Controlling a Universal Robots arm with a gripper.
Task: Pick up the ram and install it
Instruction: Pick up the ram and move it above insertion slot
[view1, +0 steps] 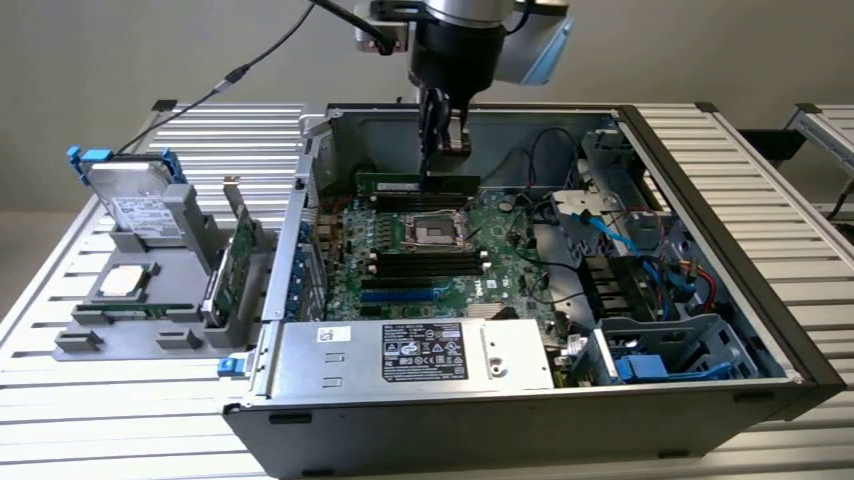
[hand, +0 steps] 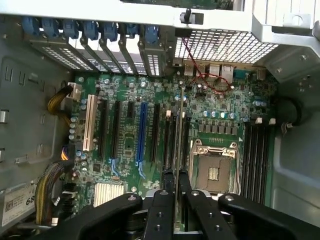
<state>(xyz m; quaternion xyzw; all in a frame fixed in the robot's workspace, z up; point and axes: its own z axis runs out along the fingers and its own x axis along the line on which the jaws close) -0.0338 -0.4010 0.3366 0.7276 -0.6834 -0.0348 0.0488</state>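
Nearest in the exterior view, the power supply (view1: 414, 352) sits along the front edge of the open computer case (view1: 747, 250), which lies on its side on the slatted worktop (view1: 120, 420) so that the motherboard (view1: 387, 280) faces up and can be reached from above. Past the power supply comes a bank of empty memory slots, then the bare processor socket (view1: 435, 231).

Just beyond the socket is the ram (view1: 400, 185), held with its long edge down above the far bank of slots. The gripper (view1: 445, 160) comes straight down on it from above and is closed narrowly on its two flat faces. The wrist view shows the same hold: the gripper (hand: 176, 200) pinches the ram (hand: 178, 145), seen edge-on as a thin line running down to the slots beside the socket. Held this way, the contact edge points down into a slot and the stick lines up with the slot's length, which suits pressing it straight in. I judge the ram to be still a little above the slot, not yet in it.

Outside the case, on the exterior view's left, a grey holder (view1: 94, 320) keeps a hard drive (view1: 140, 205) and an expansion card (view1: 243, 262) propped upright, well apart from the gripper.
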